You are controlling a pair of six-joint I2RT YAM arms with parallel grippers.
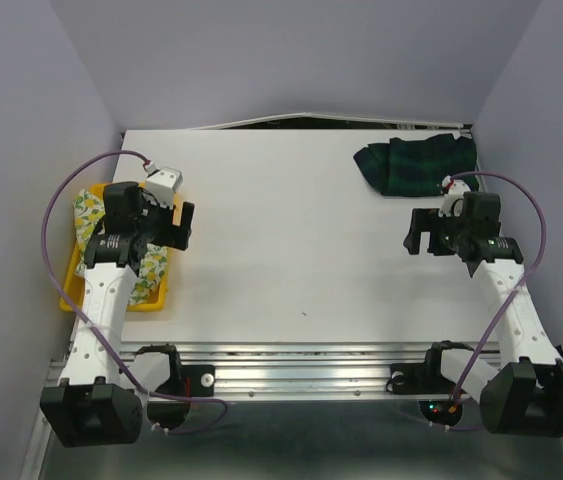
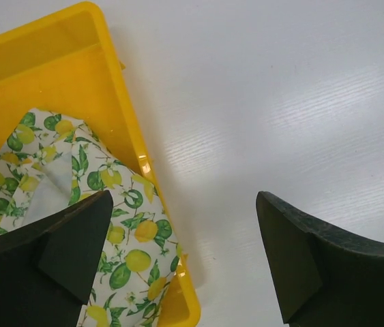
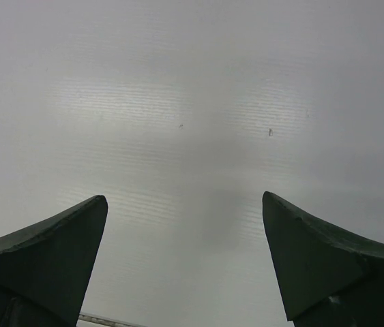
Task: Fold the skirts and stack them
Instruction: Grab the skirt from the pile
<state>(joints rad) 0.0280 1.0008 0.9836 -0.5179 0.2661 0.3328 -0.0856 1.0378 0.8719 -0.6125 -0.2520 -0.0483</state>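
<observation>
The lemon-print skirt [image 1: 88, 212] lies crumpled in the yellow tray [image 1: 166, 295] at the table's left edge; it also shows in the left wrist view [image 2: 120, 252]. The plaid skirt [image 1: 416, 165] lies crumpled at the far right of the table. My left gripper [image 1: 187, 224] is open and empty, hovering over the tray's right rim [image 2: 147, 170], one finger above the lemon skirt. My right gripper [image 1: 421, 232] is open and empty over bare table, just in front of the plaid skirt.
The white table [image 1: 291, 250] runs between the two arms. Purple-grey walls close in the left, back and right sides. A metal rail [image 1: 301, 360] runs along the near edge by the arm bases.
</observation>
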